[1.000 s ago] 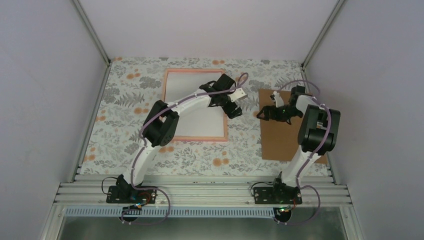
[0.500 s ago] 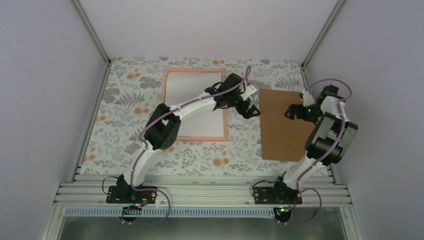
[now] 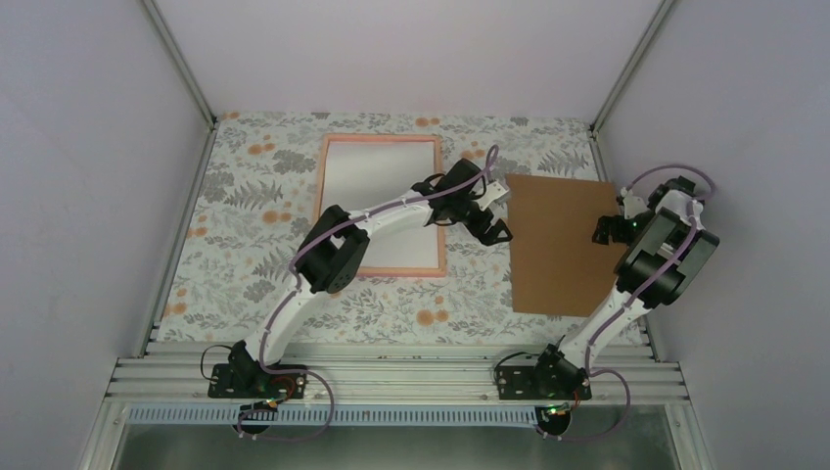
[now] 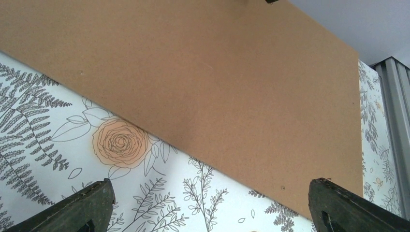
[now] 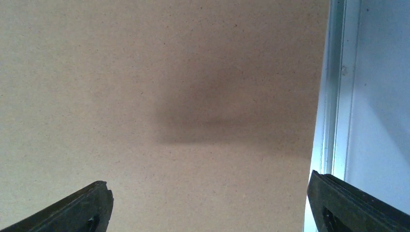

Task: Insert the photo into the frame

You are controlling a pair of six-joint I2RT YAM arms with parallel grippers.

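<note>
**Both arms at the backing board; photo not in sight**

- Thin-edged pink rectangular picture frame (image 3: 364,186) lies flat on the floral-print table cover (image 3: 235,225), at 11 o'clock from table centre. Its pane looks pale and bare.
- Plain brown rectangular backing board (image 3: 558,255) lies flat at 3 o'clock, apart from the frame.
- The sunset photo shows in no view. It could be under the board or out of shot; cannot tell.
- Left gripper (image 3: 492,227) hangs over the cover just off the board's 9 o'clock edge. The wrist view shows its fingers (image 4: 87,209) spread wide with nothing between them, the board edge running across ahead.
- Right gripper (image 3: 609,230) is over the board near its 3 o'clock edge, close to the side rail (image 5: 338,96). Its fingers (image 5: 84,208) are spread wide and empty, with a shadow on the board below.

Judgement: the step in hand looks like dealing with the board, the arms bracketing it from opposite sides; nothing is gripped yet. The next move calls for getting hold of one thin edge. The board lies flush on the cover, so a finger must slip under it or tip it up first.
</note>
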